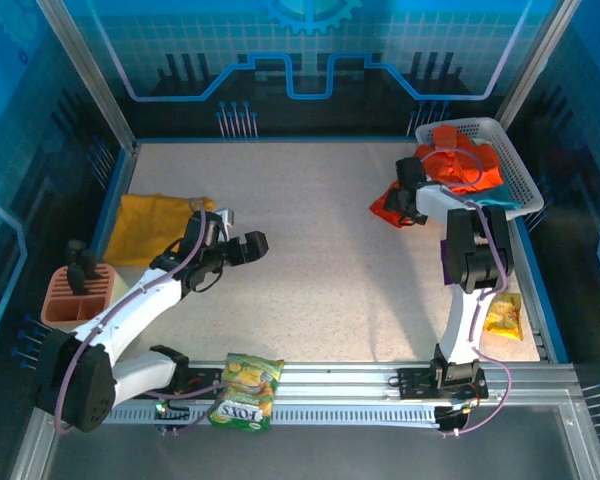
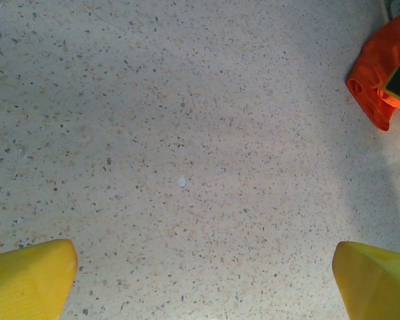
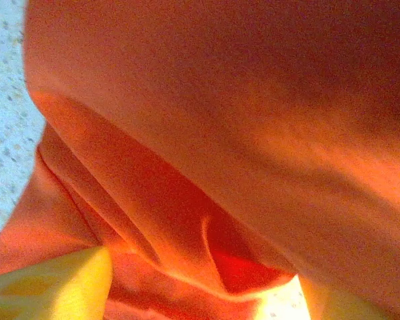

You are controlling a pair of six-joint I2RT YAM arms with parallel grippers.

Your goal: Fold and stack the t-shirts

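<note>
The orange t-shirt (image 1: 460, 165) lies crumpled at the far right of the worktop (image 1: 330, 270), partly heaped in a white basket (image 1: 521, 165) and partly spilling over its near left corner onto the speckled surface. The mustard-yellow t-shirt (image 1: 150, 225) lies flat at the far left edge, well apart from the orange one.

The right end effector (image 1: 410, 208) is at the spilled part of the orange cloth. In the right wrist view its yellow fingers (image 3: 47, 287) have orange folds bunched between them (whether they pinch the fabric, I cannot tell).

The left end effector (image 1: 252, 245) hovers over bare worktop just beside the mustard-yellow shirt, its fingers (image 2: 27, 280) wide apart with nothing between them. A green snack bag (image 1: 245, 390) rests on the near rail.
</note>
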